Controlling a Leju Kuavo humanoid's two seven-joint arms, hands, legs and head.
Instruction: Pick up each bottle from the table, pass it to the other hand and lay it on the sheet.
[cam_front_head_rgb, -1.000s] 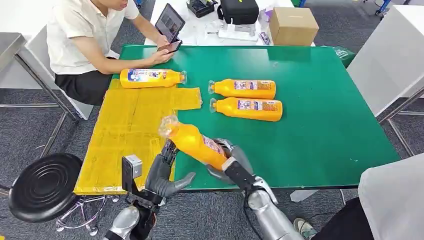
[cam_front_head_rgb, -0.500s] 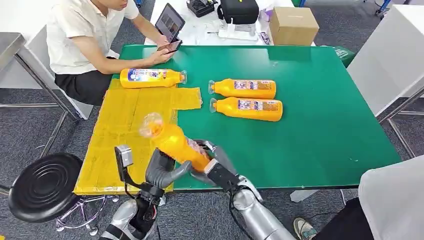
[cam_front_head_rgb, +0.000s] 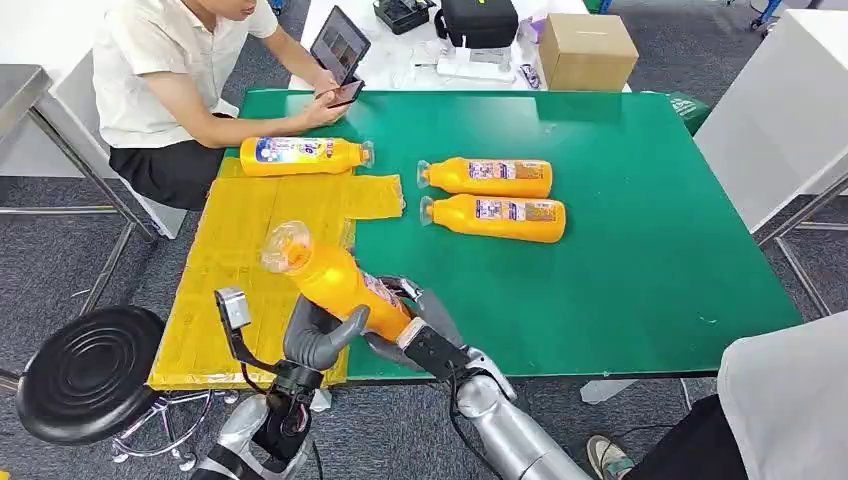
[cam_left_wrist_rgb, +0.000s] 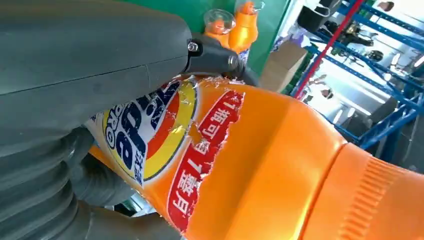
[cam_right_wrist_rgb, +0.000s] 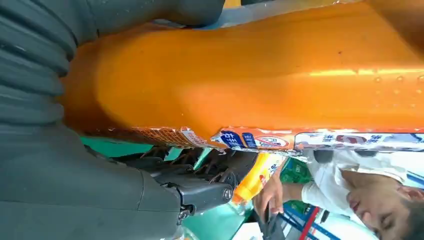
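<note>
From the head view we saw the right hand (cam_front_head_rgb: 405, 322) wrapped around the lower body of an orange detergent bottle (cam_front_head_rgb: 335, 283), which slanted up and away from it with its clear cap end raised over the near part of the yellow sheet (cam_front_head_rgb: 240, 270). The left hand (cam_front_head_rgb: 312, 338) sat just beside the right one under the bottle's middle, its fingers curled up against the bottle's side. A second bottle (cam_front_head_rgb: 305, 156) lay on its side at the far edge of the sheet, and two more bottles (cam_front_head_rgb: 490, 197) lay side by side on the bare green table (cam_front_head_rgb: 640, 220), well apart from both hands. A seated person (cam_front_head_rgb: 165, 80) held a phone at the table's far left corner, and a black stool (cam_front_head_rgb: 85, 372) stood by the robot's left. In the left wrist view we found the labelled part of the held bottle (cam_left_wrist_rgb: 240, 165) lying against the left hand (cam_left_wrist_rgb: 75, 100), with the thick grey thumb pressed over the label. In the right wrist view the bottle's orange body (cam_right_wrist_rgb: 250, 75) lay hard against the right hand (cam_right_wrist_rgb: 65, 165), whose grey ribbed cover and thumb closed round it; how its darker fingers lay we could not tell.
</note>
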